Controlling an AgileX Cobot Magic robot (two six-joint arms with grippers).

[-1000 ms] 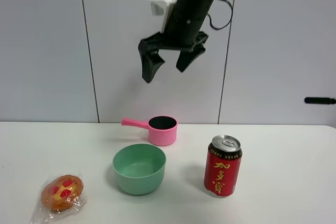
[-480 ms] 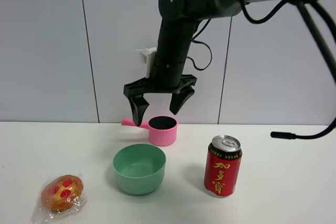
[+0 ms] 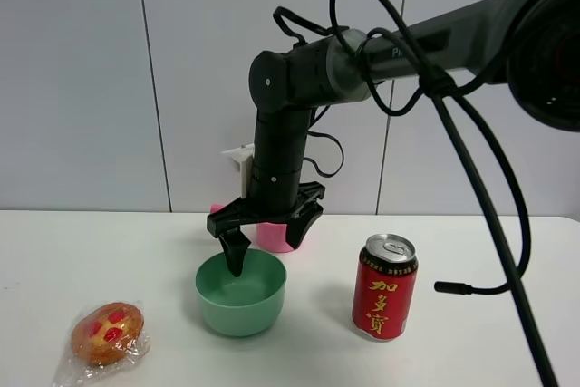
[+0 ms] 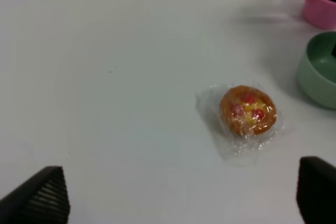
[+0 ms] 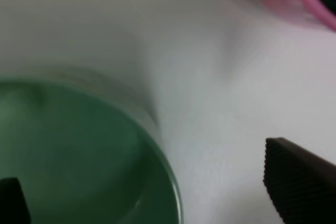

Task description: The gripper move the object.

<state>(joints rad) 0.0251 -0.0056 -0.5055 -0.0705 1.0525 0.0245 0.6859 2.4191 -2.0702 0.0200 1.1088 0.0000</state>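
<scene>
From the high camera we see the right gripper (image 3: 267,257) spread wide across the far rim of the mint-green bowl (image 3: 241,301), one finger dipped inside and the other outside, near the pink pot (image 3: 272,240). The bowl stands upright, smooth and plain, on the white table (image 3: 507,314) between the wrapped pastry (image 3: 108,333) and the red can (image 3: 385,287). Only the left wrist camera shows the left gripper (image 4: 178,198), its fingers parted above the table.

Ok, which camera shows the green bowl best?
The exterior high view: the whole green bowl shows there, with one finger of the open right gripper inside its rim. The left wrist view catches only part of it at the frame edge; the right wrist view gives a blurred close-up of its rim.
</scene>
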